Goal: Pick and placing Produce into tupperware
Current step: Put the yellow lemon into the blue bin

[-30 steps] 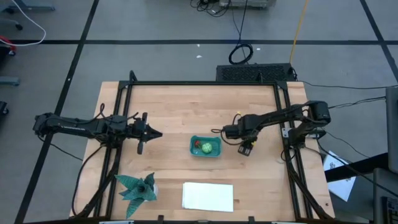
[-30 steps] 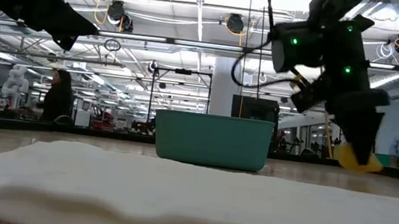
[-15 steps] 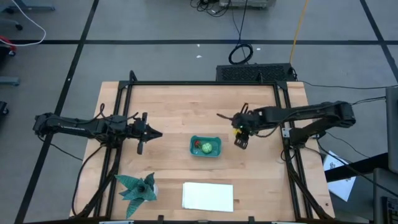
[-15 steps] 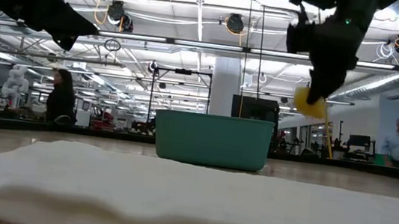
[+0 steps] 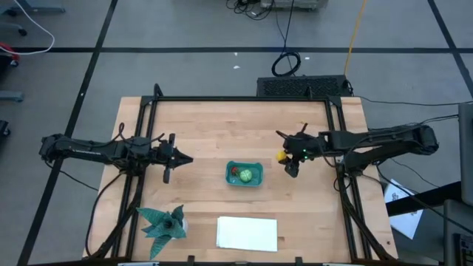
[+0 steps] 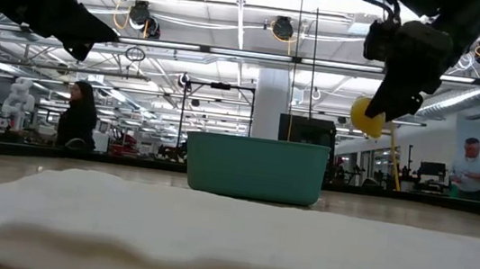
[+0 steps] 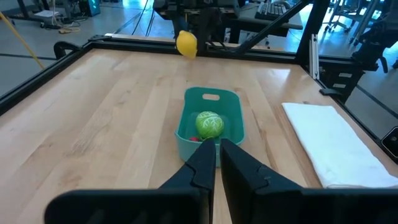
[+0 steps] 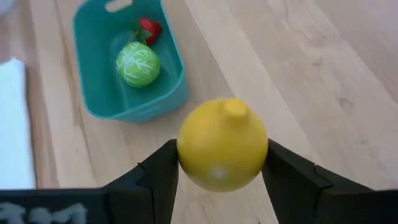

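Note:
The teal tupperware (image 5: 244, 174) stands at mid-table, with a round light-green produce piece (image 8: 138, 64) and a red one (image 8: 149, 27) inside it. To its right, well above the wood, my right gripper (image 5: 283, 157) is shut on a yellow lemon-shaped produce piece (image 8: 222, 144), which also shows in the low view (image 6: 366, 118). Left of the tub, my left gripper (image 5: 186, 159) hovers shut with nothing in it, its fingers (image 7: 217, 149) pointing at the tub (image 7: 210, 124). My right gripper pinches the yellow produce by its two opposite sides (image 8: 183, 155) between the two fingers (image 8: 160, 171). The fingers slant downward from the table's right side. The piece is lifted clear of the table, with its small nub (image 8: 235, 107) pointing away from the wrist.
A folded white cloth (image 5: 247, 233) lies at the near edge and fills the low view's foreground (image 6: 210, 240). A spiky teal star-shaped thing (image 5: 162, 222) sits near-left. A black frame (image 5: 244, 98) rims the table. People stand in the room beyond.
My right gripper has risen from the tabletop with the yellow produce, lifting it clear. It has tipped from pointing almost straight down to a slant, while the arm has drawn back toward the table's right edge. The jaws have stayed on the piece.

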You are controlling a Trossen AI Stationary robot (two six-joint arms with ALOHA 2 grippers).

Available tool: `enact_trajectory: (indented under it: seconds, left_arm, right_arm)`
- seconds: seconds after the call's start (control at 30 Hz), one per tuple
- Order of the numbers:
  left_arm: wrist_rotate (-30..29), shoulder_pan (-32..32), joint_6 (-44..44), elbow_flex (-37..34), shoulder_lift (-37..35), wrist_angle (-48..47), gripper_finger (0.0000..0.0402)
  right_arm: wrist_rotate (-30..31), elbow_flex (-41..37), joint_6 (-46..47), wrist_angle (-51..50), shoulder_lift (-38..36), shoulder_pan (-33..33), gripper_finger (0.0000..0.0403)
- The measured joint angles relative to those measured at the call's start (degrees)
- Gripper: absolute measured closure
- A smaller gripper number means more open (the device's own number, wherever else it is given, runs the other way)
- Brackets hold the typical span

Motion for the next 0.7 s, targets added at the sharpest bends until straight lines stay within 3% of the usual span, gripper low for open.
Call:
enact_trajectory:
  seconds: [0.33,0.7]
  left_arm:
    - [0.00,0.00,-0.07,0.00,0.01,-0.02,0.0376]
    - [0.00,0.00,-0.12,0.00,-0.02,0.00,0.0376]
  right_arm:
    - [-0.24,-6.53,-3.16,16.75,-6.65,-0.17,0.0216]
    - [-0.59,-7.96,-6.89,28.13,-6.97,-0.43,0.0216]
